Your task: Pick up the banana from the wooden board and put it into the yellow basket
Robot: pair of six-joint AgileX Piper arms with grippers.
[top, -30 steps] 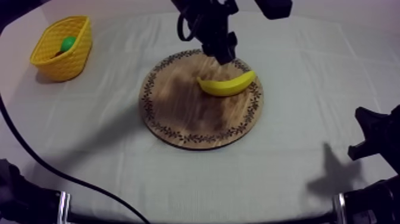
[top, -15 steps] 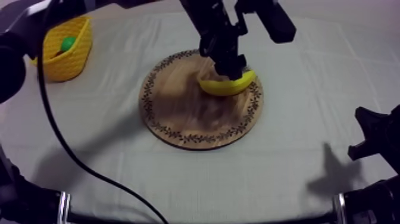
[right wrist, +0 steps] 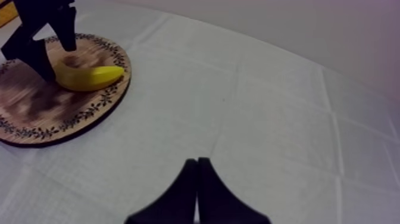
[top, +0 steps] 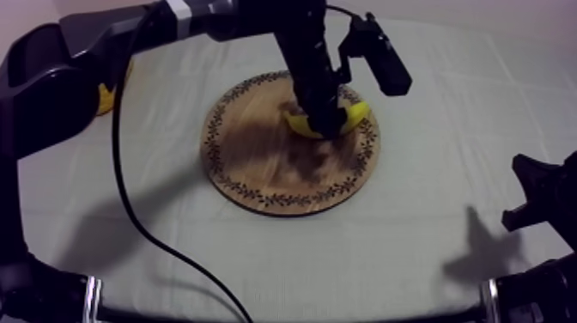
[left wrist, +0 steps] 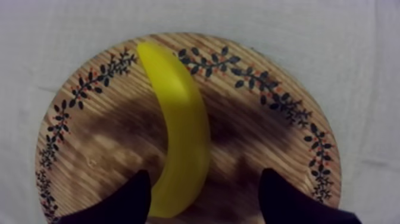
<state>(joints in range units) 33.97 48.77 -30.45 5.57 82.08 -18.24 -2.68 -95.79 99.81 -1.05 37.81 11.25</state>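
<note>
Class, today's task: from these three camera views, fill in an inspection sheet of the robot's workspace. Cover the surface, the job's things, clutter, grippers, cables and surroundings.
Surface: grey-white cloth, creased along fold lines.
Job's things: banana lying on the round wooden board, one end near the patterned rim; yellow basket at the table's left, mostly hidden behind the left arm.
Clutter: nothing seen.
Grippers: left gripper down at the banana, jaws open on either side of one end; right gripper over bare cloth at the table's right, jaws shut on nothing.
Cables: nothing seen beyond the arms' own.
Surroundings: pale wall behind the table.
</note>
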